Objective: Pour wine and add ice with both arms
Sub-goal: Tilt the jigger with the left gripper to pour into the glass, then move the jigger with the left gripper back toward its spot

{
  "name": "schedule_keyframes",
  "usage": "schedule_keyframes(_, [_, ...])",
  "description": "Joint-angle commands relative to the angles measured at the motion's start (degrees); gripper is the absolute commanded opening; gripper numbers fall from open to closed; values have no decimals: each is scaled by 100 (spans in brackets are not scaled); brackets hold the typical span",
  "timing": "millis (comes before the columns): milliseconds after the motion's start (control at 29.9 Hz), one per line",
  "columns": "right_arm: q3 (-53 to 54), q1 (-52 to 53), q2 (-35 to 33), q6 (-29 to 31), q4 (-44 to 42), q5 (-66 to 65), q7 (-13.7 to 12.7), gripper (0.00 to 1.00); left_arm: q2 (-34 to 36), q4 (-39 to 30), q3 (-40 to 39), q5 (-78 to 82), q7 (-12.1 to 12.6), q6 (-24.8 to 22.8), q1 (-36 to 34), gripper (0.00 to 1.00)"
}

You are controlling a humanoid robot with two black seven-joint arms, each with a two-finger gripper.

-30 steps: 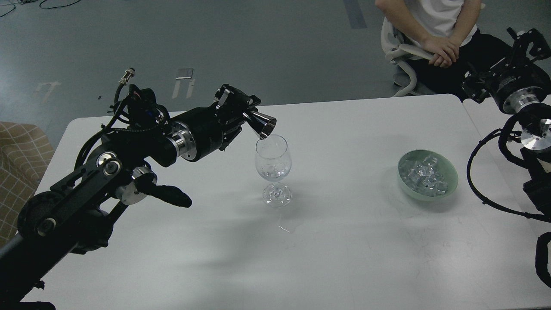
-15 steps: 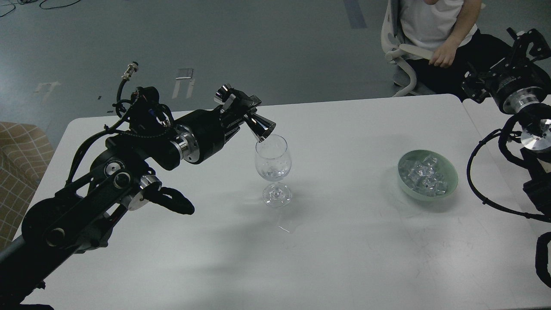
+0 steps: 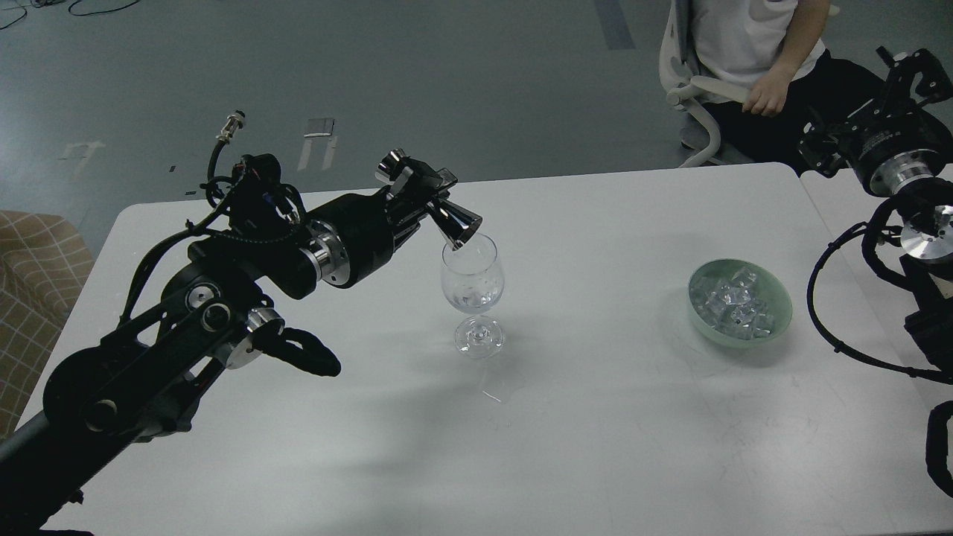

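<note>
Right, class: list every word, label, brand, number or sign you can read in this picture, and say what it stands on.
None can be read.
Right gripper: faint pale marks on its black body, too small and blurred to read.
Jigger, glass, bowl and table: no writing shows.

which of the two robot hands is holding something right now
The left hand: it grips a shiny metal jigger tipped over the wine glass. The right hand holds nothing visible.
</note>
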Motion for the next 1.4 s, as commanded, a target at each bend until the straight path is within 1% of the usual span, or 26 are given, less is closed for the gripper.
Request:
schedule_keyframes(0, [0,51,-19,1,-22,0,-17,100,-31,-12,60,59,0,6,-41,0])
schedule_keyframes(501, [-26,7,16,1,-13,0,-17,100,4,-12,113,464,0,15,-68,0])
schedule_keyframes(702, [-61,33,-28,9,-13,0,-17,100,-22,-12,8,298,0,41,-50,0])
schedule_keyframes(802, [-79,24,-19,9,-13,-8,-17,100,-22,-3,-141,-97,0,77,-15,0])
schedule_keyframes(936, [-97,-2,16,1,-13,-8,-17,100,-31,-3,-641,-1158,0,366,29,0])
schedule_keyframes(1036, [-105,-11,51,1,-13,-8,-17,100,-31,6,-1064,-1863,0,420,143,0])
schedule_keyframes(1136, [-105,-11,77,1,-13,-8,-17,100,-101,6,-1556,-2488,0,454,415,0])
schedule_keyframes(1170, [-114,-2,69,-8,-13,-8,-17,100,-258,-21,-1809,-2768,0,637,520,0])
schedule_keyframes(1203, [-114,-2,77,-17,-22,-8,-17,100,-486,-73,-2038,-2918,0,987,634,0])
schedule_keyframes(1304, [-114,-20,86,-96,-22,-8,-17,100,-794,-109,-2347,-3016,0,1507,706,0])
schedule_keyframes(1370, [-114,-20,130,-113,-31,-8,-17,100,-892,-117,-2514,-3095,0,1492,775,0])
